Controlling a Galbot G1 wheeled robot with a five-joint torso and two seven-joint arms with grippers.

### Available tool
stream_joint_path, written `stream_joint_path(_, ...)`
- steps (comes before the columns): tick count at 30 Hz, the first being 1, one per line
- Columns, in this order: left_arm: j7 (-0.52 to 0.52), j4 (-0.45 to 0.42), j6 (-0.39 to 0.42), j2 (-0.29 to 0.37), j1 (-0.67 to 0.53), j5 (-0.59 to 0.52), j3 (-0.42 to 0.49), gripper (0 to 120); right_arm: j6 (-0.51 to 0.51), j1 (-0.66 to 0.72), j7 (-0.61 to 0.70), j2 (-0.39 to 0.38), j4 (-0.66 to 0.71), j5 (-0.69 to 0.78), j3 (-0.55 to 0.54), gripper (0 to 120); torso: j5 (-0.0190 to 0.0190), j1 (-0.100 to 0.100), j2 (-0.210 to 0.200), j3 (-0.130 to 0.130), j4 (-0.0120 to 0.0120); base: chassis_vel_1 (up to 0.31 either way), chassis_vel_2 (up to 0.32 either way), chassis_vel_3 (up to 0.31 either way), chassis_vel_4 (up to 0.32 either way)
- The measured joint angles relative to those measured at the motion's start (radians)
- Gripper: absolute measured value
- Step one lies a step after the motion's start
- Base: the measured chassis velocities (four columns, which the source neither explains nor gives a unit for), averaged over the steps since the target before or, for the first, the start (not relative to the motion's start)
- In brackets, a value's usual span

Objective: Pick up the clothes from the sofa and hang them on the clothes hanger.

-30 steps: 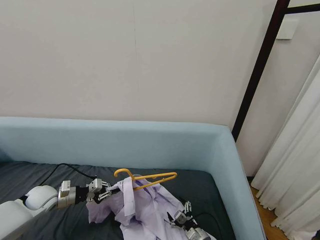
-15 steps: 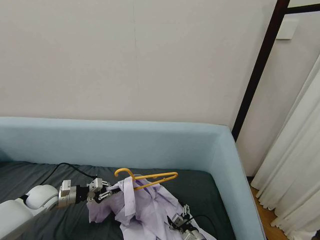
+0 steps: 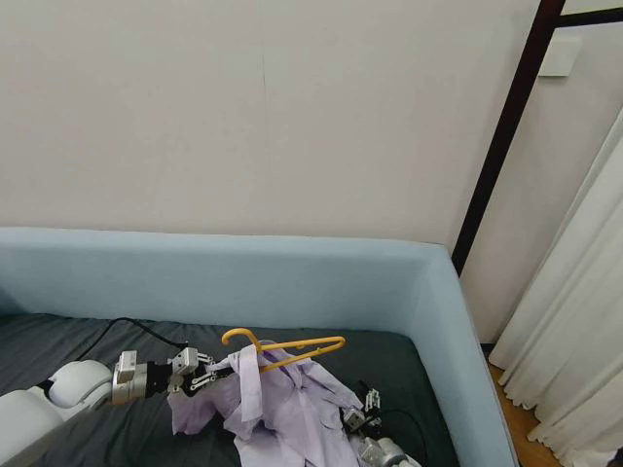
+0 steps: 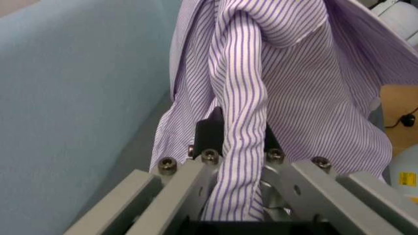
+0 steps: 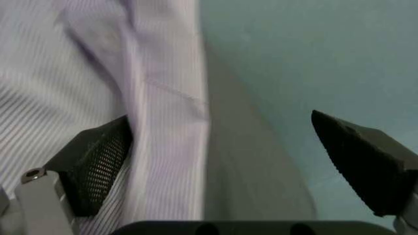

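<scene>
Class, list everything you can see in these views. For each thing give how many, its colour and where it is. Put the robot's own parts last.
sofa: one, light blue back and side, dark grey seat, across the lower head view
striped shirt: one, purple and white, crumpled on the seat
hanger: one, yellow-orange, at the top of the shirt
cable: one, black, on the seat to the left
wall: one, off-white, behind the sofa
door frame: one, dark, right of the sofa
curtain: one, white, far right
left gripper: one, silver, shut on a fold of the shirt at its left edge
right gripper: one, black pads, open, low at the shirt's right edge
</scene>
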Motion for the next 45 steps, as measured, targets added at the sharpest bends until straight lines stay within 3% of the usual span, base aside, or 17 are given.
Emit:
stream_joint_path(18, 0.001, -0.004, 0.002, 0.002, -0.003, 0.002, 0.007, 1, 0.018, -0.052, 0.028, -0.039, 0.131, -0.021, 0.000, 99, 0.0000, 0.000, 0.000, 0.000, 0.0002, 0.000, 0.000, 0.000, 0.000)
stream_joint_path(29, 0.006, -0.002, 0.003, 0.003, -0.001, 0.003, 0.008, 1, 0.056, -0.025, 0.043, -0.027, 0.083, -0.072, 0.016, 60, 0.0000, 0.000, 0.000, 0.000, 0.0003, 0.000, 0.000, 0.000, 0.000)
stream_joint_path(45, 0.011, 0.001, 0.003, 0.002, -0.001, 0.007, 0.006, 1, 0.061, -0.041, 0.063, -0.045, 0.130, -0.042, 0.015, 0, -0.0001, 0.000, 0.000, 0.000, 0.0003, 0.000, 0.000, 0.000, 0.000)
